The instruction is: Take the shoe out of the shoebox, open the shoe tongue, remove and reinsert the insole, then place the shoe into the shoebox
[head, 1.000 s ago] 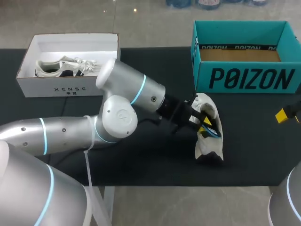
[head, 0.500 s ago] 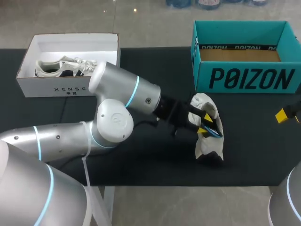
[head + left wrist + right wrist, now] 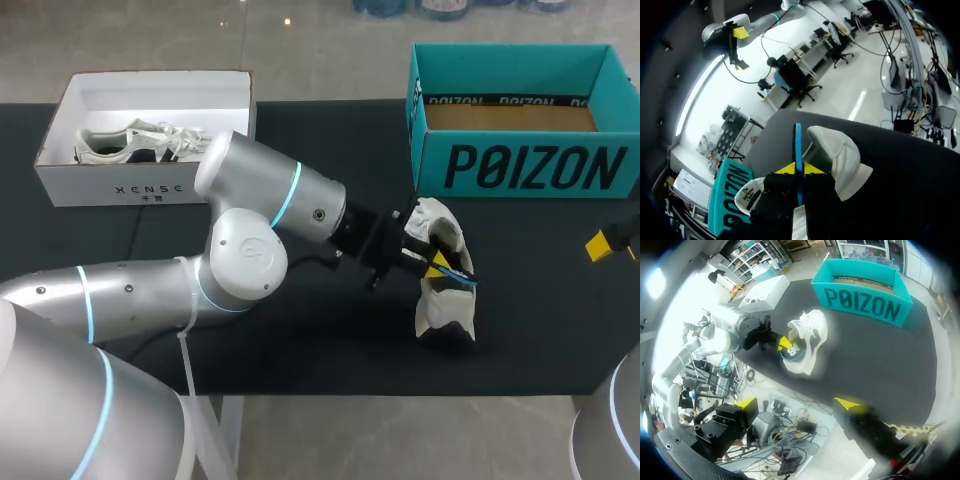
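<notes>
Clamping the left gripper (image 3: 437, 264) onto the thin blue insole (image 3: 798, 140), tips pressing it from both sides. Resting the white shoe (image 3: 445, 310) on the dark table (image 3: 560, 320), just before the teal shoebox (image 3: 520, 165), toward the front edge. Holding the right gripper (image 3: 796, 403) spread wide, well apart at the table's right edge.
</notes>
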You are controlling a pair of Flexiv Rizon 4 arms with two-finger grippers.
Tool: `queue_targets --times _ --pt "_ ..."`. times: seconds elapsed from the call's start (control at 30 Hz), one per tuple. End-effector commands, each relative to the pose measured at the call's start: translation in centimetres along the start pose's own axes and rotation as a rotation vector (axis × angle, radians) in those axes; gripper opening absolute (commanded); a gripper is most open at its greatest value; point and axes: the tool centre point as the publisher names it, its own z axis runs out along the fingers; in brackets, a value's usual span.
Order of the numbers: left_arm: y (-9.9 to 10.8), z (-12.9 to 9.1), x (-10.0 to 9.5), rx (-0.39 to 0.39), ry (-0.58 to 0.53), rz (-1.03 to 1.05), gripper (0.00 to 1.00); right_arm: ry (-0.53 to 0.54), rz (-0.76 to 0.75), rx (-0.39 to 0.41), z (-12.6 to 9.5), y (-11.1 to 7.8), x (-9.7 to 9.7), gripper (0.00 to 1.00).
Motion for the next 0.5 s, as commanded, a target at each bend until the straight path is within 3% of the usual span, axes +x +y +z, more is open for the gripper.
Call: queue_targets --times 0.03,0.3,0.5 --pt "0.7 -0.3 -1.0 -0.026 0.037 0.008 0.0 -0.001 0.002 0.004 0.1 0.2 -0.1 1.0" --pt "1.9 -0.9 -1.5 -0.063 0.023 0.022 0.0 -0.001 0.002 0.004 0.1 0.2 -0.1 1.0" --pt "1.2 0.9 0.5 -0.008 0.054 -0.014 0.0 -0.001 0.002 0.004 0.1 0.2 -0.1 1.0"
